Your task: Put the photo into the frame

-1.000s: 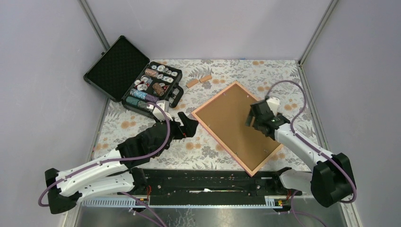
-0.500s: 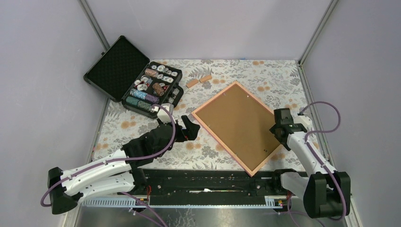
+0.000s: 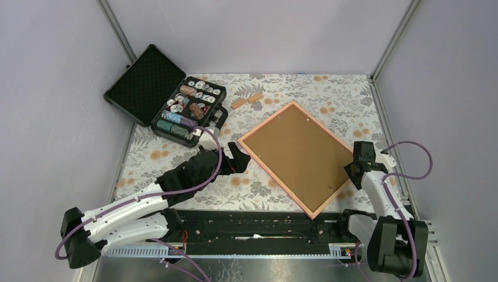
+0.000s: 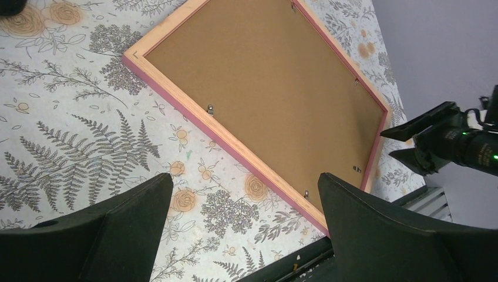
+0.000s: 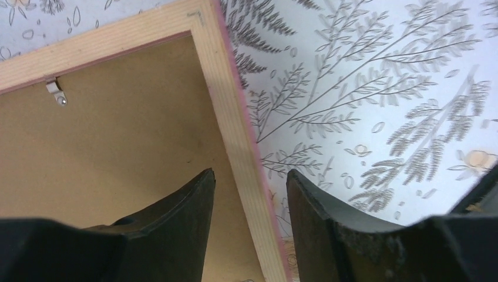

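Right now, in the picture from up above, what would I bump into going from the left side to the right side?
Open black case → left gripper → frame, lying back side up with a brown board in it → right gripper at the frame's right corner. The two small wooden blocks sit farther back, in line with the frame, so they have no clear place.

1. The table [image 3: 282, 88] has a pale cover printed with ferns and flowers.
2. The frame [image 3: 264, 121] lies flat at centre-right, back up, with a brown board [image 3: 293, 153] inside it.
3. An open black case [image 3: 147, 82] sits at the far left corner.
4. Two small wooden blocks [image 3: 246, 101] lie between case and frame.
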